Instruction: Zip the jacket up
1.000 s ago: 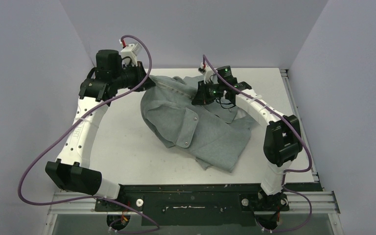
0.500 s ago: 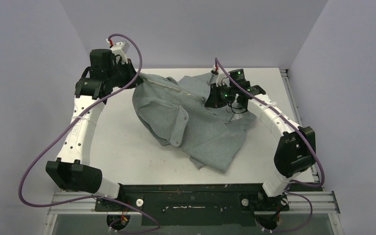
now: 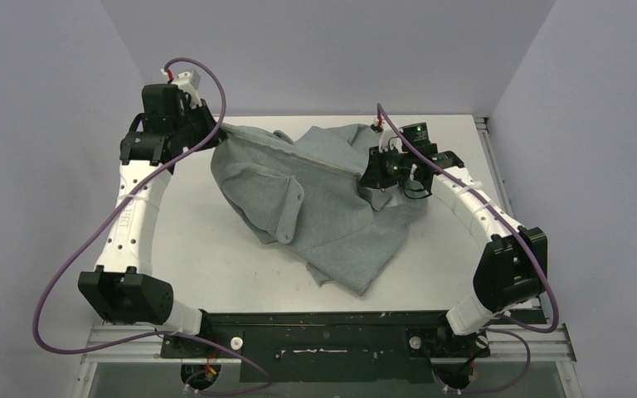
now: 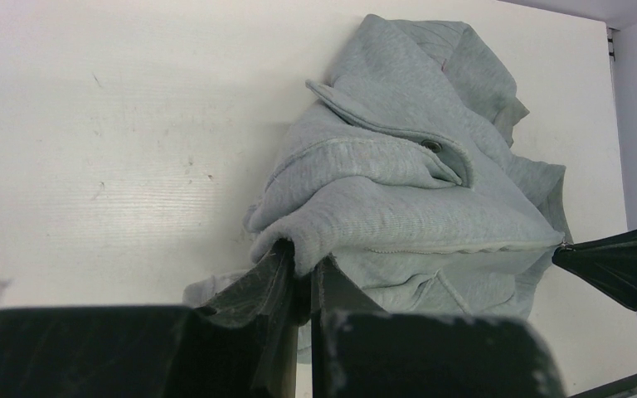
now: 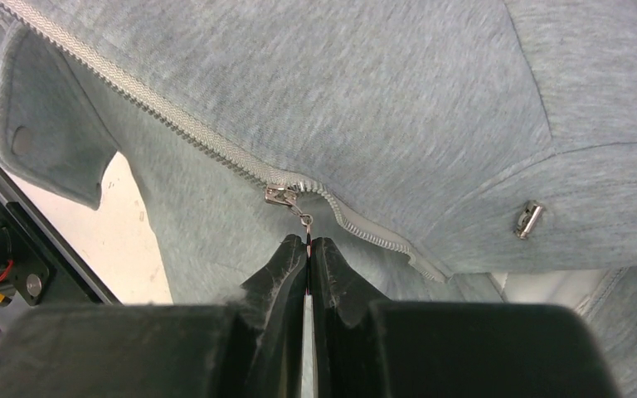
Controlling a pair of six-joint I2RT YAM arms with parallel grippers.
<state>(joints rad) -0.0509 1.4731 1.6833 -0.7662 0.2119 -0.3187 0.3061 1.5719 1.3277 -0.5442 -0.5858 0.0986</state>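
The light grey jacket (image 3: 323, 199) lies bunched on the white table, its top edge stretched taut between my two grippers. My left gripper (image 3: 216, 128) is shut on the ribbed hem (image 4: 315, 240) at the far left. My right gripper (image 3: 371, 176) is shut on the zipper pull (image 5: 306, 224), which hangs from the metal slider (image 5: 280, 196). The pale zipper (image 5: 158, 108) is closed from the slider up to the upper left of the right wrist view. Past the slider toward the lower right, its teeth (image 5: 381, 240) lie apart. A metal snap (image 5: 529, 219) sits on the fabric at the right.
The table (image 3: 199, 240) is white, with purple-grey walls on three sides. A black rail (image 3: 323, 323) runs along the near edge between the arm bases. A pocket flap (image 3: 289, 203) with snaps lies on the jacket's front.
Both grippers moved apart: the left one further left, the right one to the right along the zipper. The jacket's top edge has drawn out longer and tauter.
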